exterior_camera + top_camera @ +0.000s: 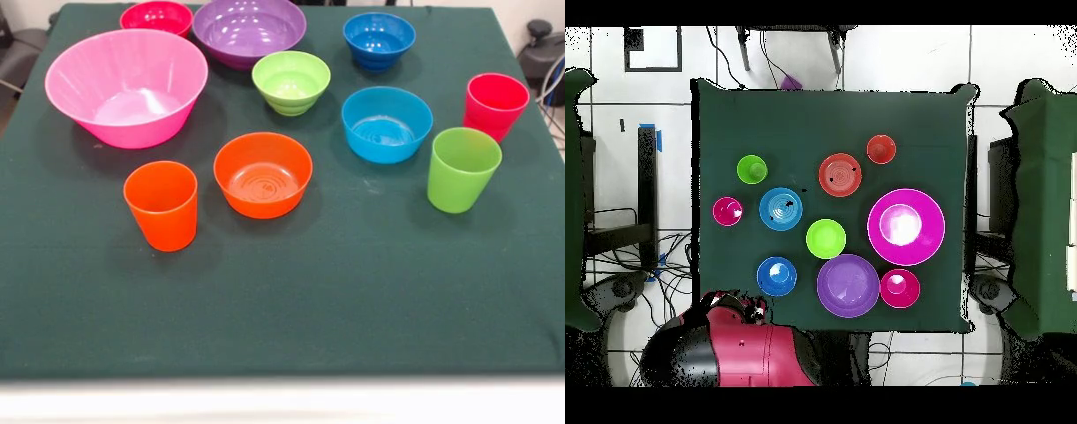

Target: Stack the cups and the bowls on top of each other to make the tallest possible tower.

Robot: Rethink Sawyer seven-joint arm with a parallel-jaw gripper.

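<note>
Ten pieces spread loose on the green table (282, 300), all upright and apart, nothing stacked. Front view: huge pink bowl (126, 86) far left, red-pink bowl (156, 17) just behind it, purple bowl (249, 31) beside that at the back. Lime green bowl (291, 81) sits in front of the purple one; dark blue bowl (379, 40) back right; light blue bowl (387, 124) nearer, right of centre. Orange bowl (263, 174) near the middle with the orange cup (161, 204) just left of it. Lime green cup (463, 169) and red-pink cup (494, 106) stand close together at right. Robot arm (730, 350) shows only as a red and black bulk at the overhead view's bottom edge; gripper not seen, so whether it is spread or closed can't be told.
</note>
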